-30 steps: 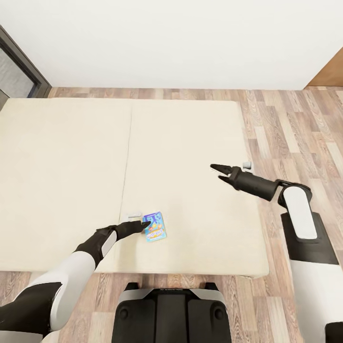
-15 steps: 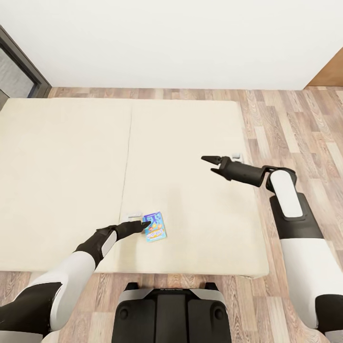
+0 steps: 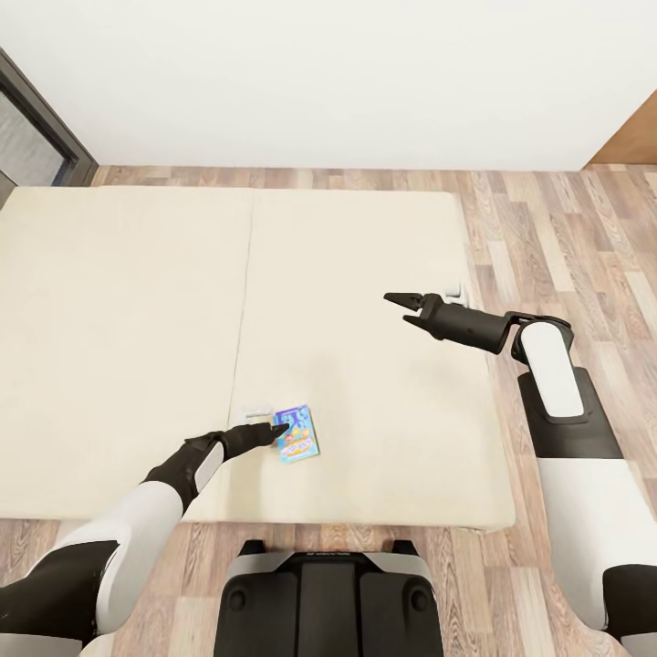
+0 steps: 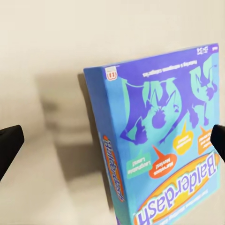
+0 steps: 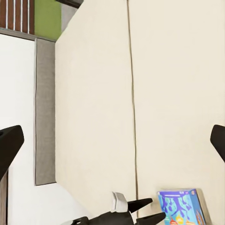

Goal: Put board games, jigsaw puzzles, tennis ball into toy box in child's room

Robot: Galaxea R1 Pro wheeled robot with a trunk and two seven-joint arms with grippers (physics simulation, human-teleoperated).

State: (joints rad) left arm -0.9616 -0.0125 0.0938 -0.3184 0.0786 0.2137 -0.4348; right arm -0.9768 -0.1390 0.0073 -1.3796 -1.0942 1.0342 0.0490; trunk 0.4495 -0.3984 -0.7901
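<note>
Your teal-blue board game [image 3: 297, 434] lies flat on the bed [image 3: 128, 301], on the right-hand half of the cream mattress, close to the near edge and just right of the seam between the two mattress parts. In the left wrist view the box [image 4: 159, 140] shows its printed lid with purple figures, coloured speech bubbles and the title "Balderdash".

Your left gripper [image 3: 279, 426] sits right at the box's left edge, low over the mattress. In the left wrist view its two dark fingertips [image 4: 9, 145] stand far apart at either side of the frame, so the jaws are spread wide, and nothing is between them but the box lid and bare mattress. Whether a finger touches the box you cannot tell.

Your right gripper [image 3: 403, 307] hangs above the right half of the mattress, well away from the box, toward the bed's right side, pointing left. Its fingers are parted and hold nothing. The right wrist view looks along the mattress seam and catches the left gripper [image 5: 145, 211] beside the box [image 5: 180, 206].

Wood-plank floor [image 3: 566, 237] surrounds the bed, with a white wall [image 3: 347, 82] behind it.
</note>
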